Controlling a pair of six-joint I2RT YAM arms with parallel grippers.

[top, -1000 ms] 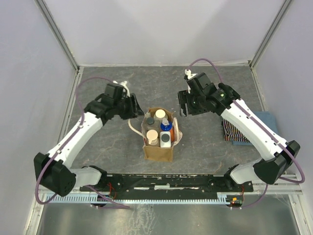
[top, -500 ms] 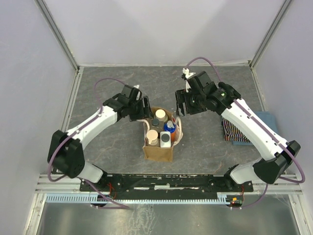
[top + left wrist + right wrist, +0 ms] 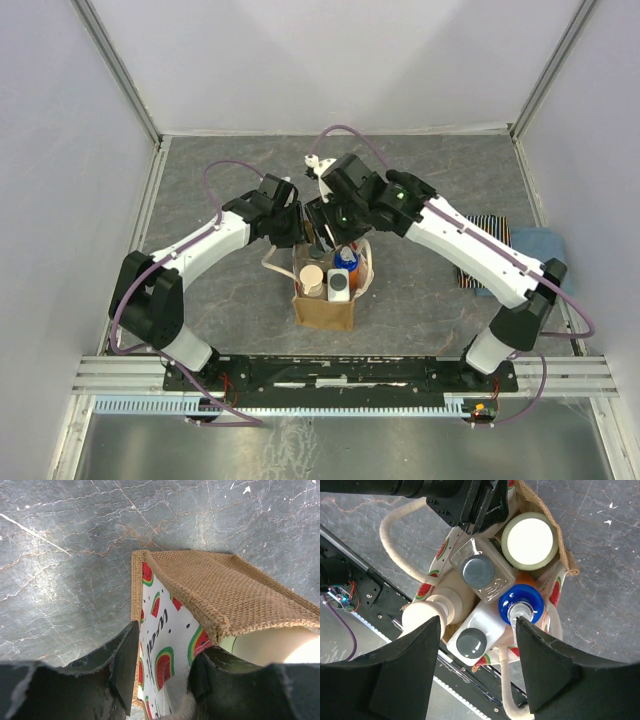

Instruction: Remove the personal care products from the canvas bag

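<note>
Bag: canvas bag (image 3: 325, 308) upright between your arms, products (image 3: 479, 572) all inside.
Left gripper (image 3: 162, 652): slightly parted, straddling the bag wall, probably to steady it.
Right gripper (image 3: 476, 625): spread wide over the products, empty, lining up a pick.

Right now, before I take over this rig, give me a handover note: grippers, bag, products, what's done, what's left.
Left gripper: open, straddling the rim of the canvas bag, one finger outside, one inside.
Right gripper: open, empty, hovering over the bag's mouth.
Products: all five are in the bag: cream-lidded jar, grey-capped clear bottle, blue-capped bottle, dark-capped white bottle, beige bottle.
Done: nothing is out yet.
Left: probably steady the bag, then lift each product out onto the table.
</note>
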